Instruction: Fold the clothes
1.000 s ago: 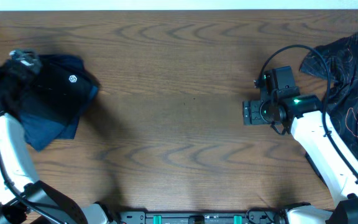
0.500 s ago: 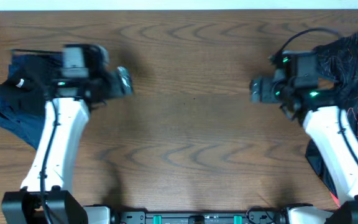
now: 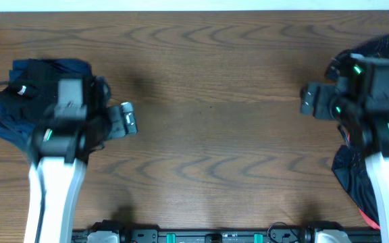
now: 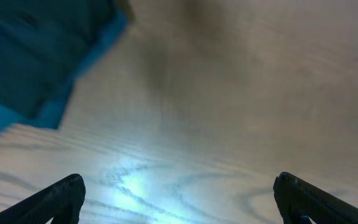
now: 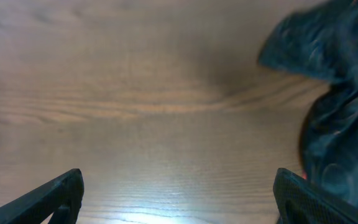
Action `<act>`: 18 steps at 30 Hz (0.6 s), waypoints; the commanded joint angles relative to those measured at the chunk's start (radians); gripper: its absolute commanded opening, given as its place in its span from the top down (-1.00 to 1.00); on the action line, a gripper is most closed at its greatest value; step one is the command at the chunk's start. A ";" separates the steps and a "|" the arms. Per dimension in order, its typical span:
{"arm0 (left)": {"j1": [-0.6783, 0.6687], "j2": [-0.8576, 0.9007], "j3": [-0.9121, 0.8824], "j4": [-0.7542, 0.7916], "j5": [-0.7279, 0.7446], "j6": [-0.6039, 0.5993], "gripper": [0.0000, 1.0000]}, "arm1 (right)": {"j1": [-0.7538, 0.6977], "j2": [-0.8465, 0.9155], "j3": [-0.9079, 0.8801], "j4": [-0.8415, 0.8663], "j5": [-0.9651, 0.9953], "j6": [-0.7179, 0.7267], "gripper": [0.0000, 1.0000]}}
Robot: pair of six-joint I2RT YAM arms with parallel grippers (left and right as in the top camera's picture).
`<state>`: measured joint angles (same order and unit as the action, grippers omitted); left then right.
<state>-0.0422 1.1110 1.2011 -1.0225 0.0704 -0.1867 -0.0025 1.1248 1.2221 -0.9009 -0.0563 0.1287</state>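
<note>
A folded dark blue garment (image 3: 19,94) lies at the far left of the table; its edge shows at the top left of the left wrist view (image 4: 36,56). A crumpled black patterned garment (image 3: 356,175) lies at the right edge, partly hidden under the right arm; it shows at the right of the right wrist view (image 5: 334,99). My left gripper (image 3: 128,119) is open and empty over bare wood just right of the blue garment (image 4: 179,199). My right gripper (image 3: 307,100) is open and empty over bare wood just left of the black garment (image 5: 179,199).
The wooden table (image 3: 208,135) spans the whole view. Its far edge runs along the top, and the arm bases sit at the front edge.
The left arm has swung off the blue garment and drawn back toward the front, gripper now right of the garment. The right arm has moved right, toward the black garment.
</note>
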 commanded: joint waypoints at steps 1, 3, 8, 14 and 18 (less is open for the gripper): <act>0.002 -0.151 -0.034 -0.001 -0.037 -0.014 -0.96 | -0.001 -0.172 -0.085 0.002 0.000 0.024 -0.92; 0.002 -0.248 -0.071 0.006 -0.037 -0.018 -0.96 | 0.003 -0.285 -0.156 0.016 0.001 0.009 -0.93; 0.002 -0.470 -0.192 0.018 -0.038 -0.047 -0.96 | 0.003 -0.532 -0.312 0.015 0.007 -0.030 -0.99; 0.002 -0.573 -0.236 0.028 -0.037 -0.047 -0.96 | 0.003 -0.679 -0.382 0.008 0.003 -0.029 -0.99; 0.002 -0.571 -0.236 0.028 -0.037 -0.047 -0.95 | 0.003 -0.686 -0.383 -0.019 0.002 -0.029 -0.99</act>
<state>-0.0422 0.5419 0.9699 -0.9958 0.0448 -0.2245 -0.0025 0.4427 0.8474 -0.9062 -0.0555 0.1169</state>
